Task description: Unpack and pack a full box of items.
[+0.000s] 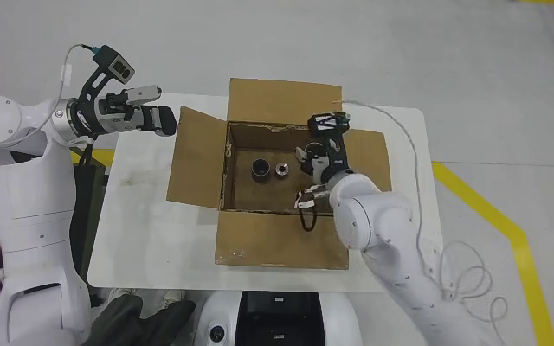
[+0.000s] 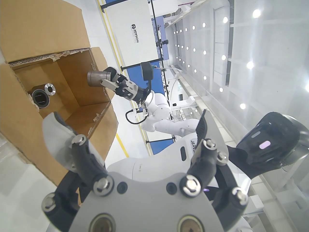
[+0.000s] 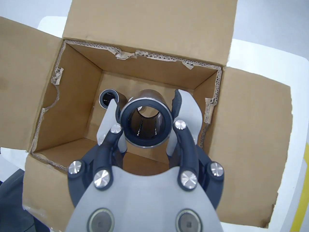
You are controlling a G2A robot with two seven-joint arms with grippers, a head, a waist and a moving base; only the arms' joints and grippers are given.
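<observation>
Box [image 1: 281, 238] open, flaps splayed. Two cylinders [image 1: 260, 169] stand toward its left wall; right gripper [image 3: 144, 100] with sleeve [image 3: 146, 142] apparently fills the right half.

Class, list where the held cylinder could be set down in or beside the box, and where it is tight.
Free: the box floor strip between the two parts and the near wall; also the table left of the flap. Crowded: around the dark cylinder and small metal part, side by side.
</observation>
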